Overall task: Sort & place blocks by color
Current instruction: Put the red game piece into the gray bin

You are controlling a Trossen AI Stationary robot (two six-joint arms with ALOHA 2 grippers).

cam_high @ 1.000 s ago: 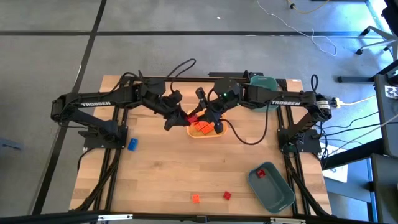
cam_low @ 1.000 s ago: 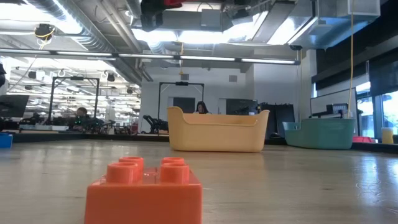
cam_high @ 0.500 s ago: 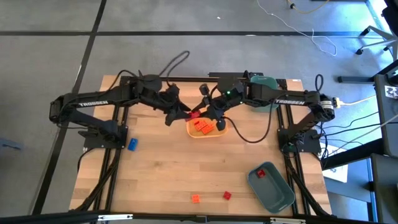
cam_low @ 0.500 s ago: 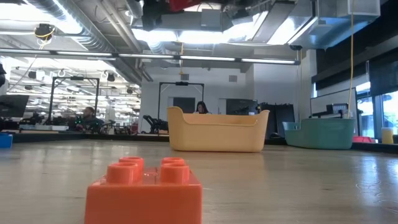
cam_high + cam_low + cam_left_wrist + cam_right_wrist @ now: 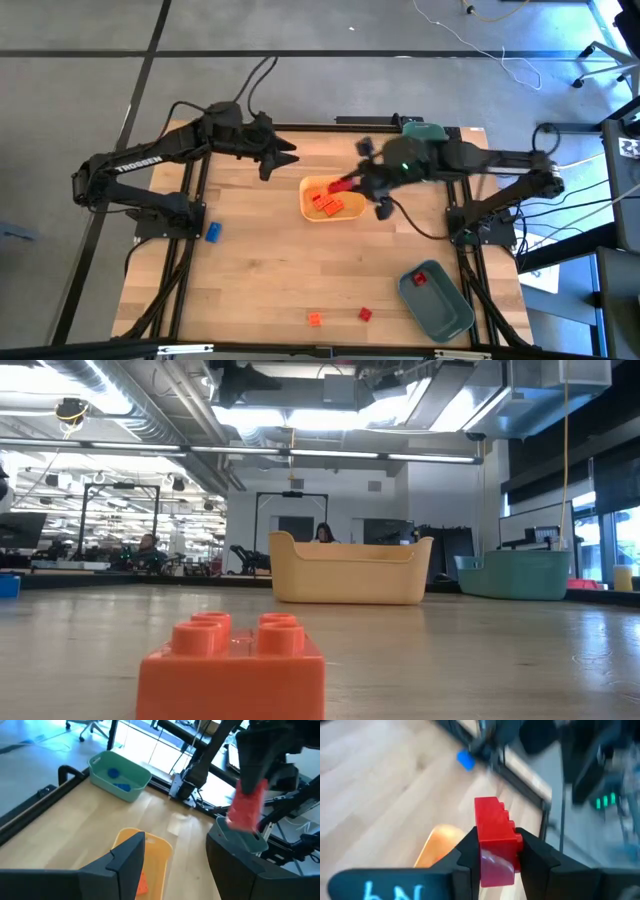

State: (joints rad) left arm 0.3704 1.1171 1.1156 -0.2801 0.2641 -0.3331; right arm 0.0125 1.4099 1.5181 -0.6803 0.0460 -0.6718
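Note:
My right gripper (image 5: 345,185) is shut on a red block (image 5: 494,827) and hangs over the right end of the yellow tray (image 5: 306,203), which holds orange blocks (image 5: 326,205). My left gripper (image 5: 287,155) stands open and holds nothing, up and to the far left of the tray; its wrist view shows the red block (image 5: 246,809) in the other gripper. On the table lie a blue block (image 5: 212,232), an orange block (image 5: 314,319) and a red block (image 5: 365,314). Another red block (image 5: 420,278) sits in the near teal bin (image 5: 445,315). My right gripper pinches the red block by two opposite sides (image 5: 495,857) between its two fingers. The block's studded part sticks out past the fingertips. The fingers slant downward and point toward the table's left. The block is lifted clear above the tray.
A second teal bin (image 5: 425,131) with blue blocks (image 5: 119,779) stands at the far edge, behind the right arm. Bare wood lies between the tray and the near edge. The low view shows the orange block (image 5: 235,665) close up, with the tray (image 5: 350,572) behind it.
The two grippers stood together at the red block over the tray and have parted. My left gripper has drawn back and up toward the far left. My right gripper has swung toward the table's right and risen, carrying the red block.

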